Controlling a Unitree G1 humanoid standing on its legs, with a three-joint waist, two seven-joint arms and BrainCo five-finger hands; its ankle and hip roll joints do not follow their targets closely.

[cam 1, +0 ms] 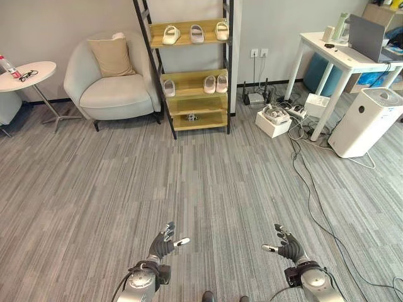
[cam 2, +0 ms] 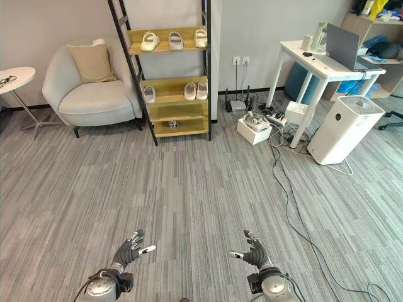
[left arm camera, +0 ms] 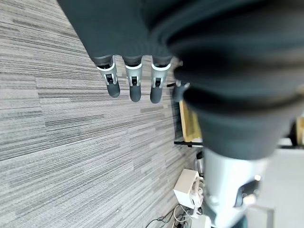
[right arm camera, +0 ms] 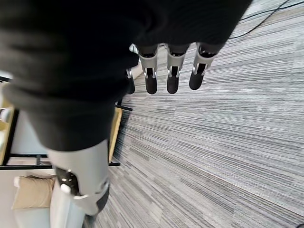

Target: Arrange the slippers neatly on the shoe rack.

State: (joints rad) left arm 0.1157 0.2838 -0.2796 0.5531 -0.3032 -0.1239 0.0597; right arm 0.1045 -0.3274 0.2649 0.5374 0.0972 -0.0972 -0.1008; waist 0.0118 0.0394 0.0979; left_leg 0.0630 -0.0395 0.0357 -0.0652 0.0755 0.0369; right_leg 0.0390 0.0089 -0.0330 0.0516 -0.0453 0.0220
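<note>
Slippers lie in rows on the top and middle shelves of the rack against the far wall. Left hand and right hand hover low over the carpet, fingers released, holding nothing.

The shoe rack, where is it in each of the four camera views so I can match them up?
Left eye view: shoe rack top centre, against the wall.
Right eye view: top, left of centre.
Left wrist view: a wooden sliver beside the dark cover.
Right wrist view: a wooden edge beside the thumb.
Shared landmark in the eye views: the armchair.
</note>
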